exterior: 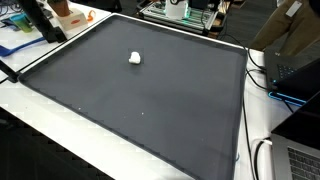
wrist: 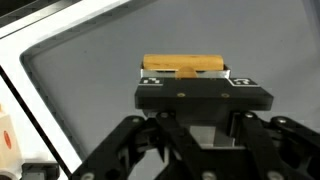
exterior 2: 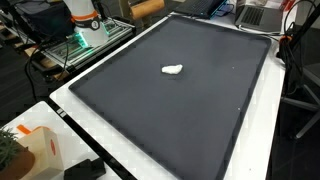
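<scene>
Tan and wooden-looking, one block (wrist: 185, 65) shows only in the wrist view, its lower part hidden behind the black body of the single gripper (wrist: 188, 78). Its long axis lies level across the view, just beyond the jaws. It sits over the dark grey mat (wrist: 100, 95) near one mat edge; it does not touch the mat. In both exterior views one small white lump (exterior: 135, 58) (exterior 2: 173, 70) lies on the mat, clear of the corners, too small to identify.

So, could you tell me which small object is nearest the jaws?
The tan block, just beyond the jaws in the wrist view; the white lump lies alone on the mat.
</scene>
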You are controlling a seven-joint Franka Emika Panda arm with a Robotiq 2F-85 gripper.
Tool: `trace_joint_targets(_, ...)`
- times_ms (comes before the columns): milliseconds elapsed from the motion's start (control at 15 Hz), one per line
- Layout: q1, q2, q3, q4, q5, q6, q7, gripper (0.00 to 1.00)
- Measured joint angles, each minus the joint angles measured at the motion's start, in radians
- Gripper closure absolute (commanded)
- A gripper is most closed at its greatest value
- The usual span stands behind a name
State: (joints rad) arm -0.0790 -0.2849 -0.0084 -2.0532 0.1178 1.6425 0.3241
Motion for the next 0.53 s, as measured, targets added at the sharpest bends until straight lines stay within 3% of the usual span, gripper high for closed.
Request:
trace_joint_targets(67,-0.001,0.004,-0.005,0.001,0.0,0.0,-0.001,0.53)
trace_joint_targets(133,-0.004,0.009,-0.013,0.001,0.0,0.0,-0.006,0.78)
trace_joint_targets(333,-0.008,0.019,-0.017,0.002,-0.006,0.014,0.011,0.78)
trace_joint_targets(533,-0.008,0.029,0.014,-0.003,-0.036,0.11,0.15,0.78)
